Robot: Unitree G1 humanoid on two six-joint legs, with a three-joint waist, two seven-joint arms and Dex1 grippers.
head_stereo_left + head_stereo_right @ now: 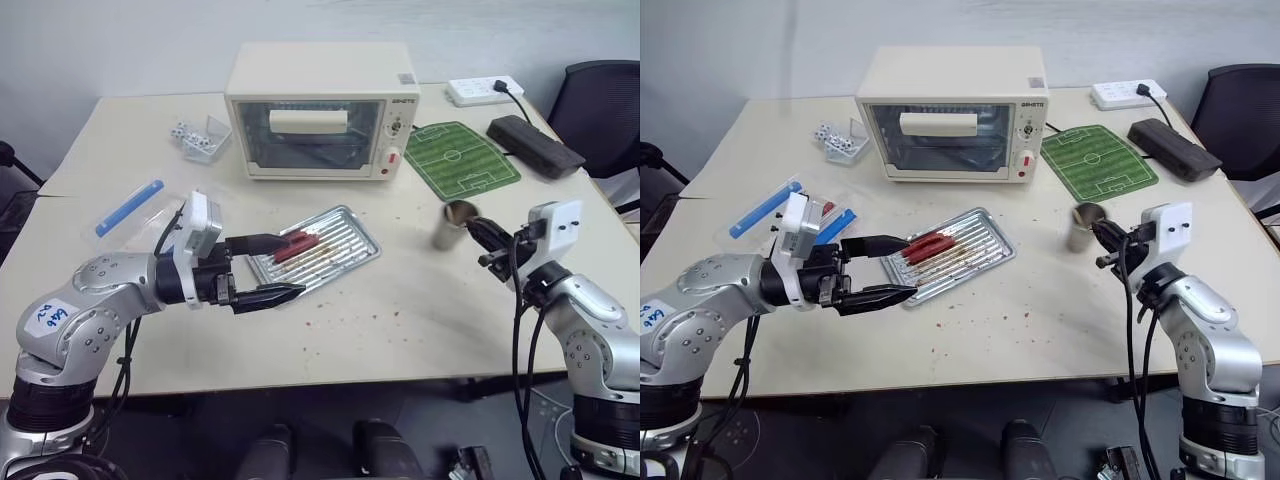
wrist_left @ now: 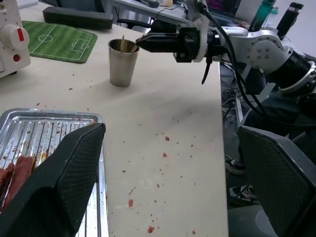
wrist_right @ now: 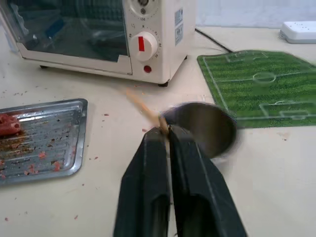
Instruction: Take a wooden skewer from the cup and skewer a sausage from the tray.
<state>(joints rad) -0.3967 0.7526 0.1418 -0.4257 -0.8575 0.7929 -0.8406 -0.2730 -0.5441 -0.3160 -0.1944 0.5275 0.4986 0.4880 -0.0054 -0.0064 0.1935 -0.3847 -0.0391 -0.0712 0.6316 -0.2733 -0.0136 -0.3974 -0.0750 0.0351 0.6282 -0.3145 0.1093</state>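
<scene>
The right gripper [image 3: 165, 132] is pinched on a wooden skewer [image 3: 143, 108] at the cup [image 3: 205, 126]; the left gripper [image 1: 272, 268], jaws apart, hovers over the tray [image 1: 345, 245]. The thin stick may slip.

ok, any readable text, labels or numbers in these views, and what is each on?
Handwritten "646", roughly, on the white sticker on the left arm; the reading is uncertain.
Dark brand lettering on the cream toaster oven: too small to read.
Dial markings by the red-marked white knob: blurred, unreadable.
Blue strips on the clear plastic packet: no legible print.
</scene>
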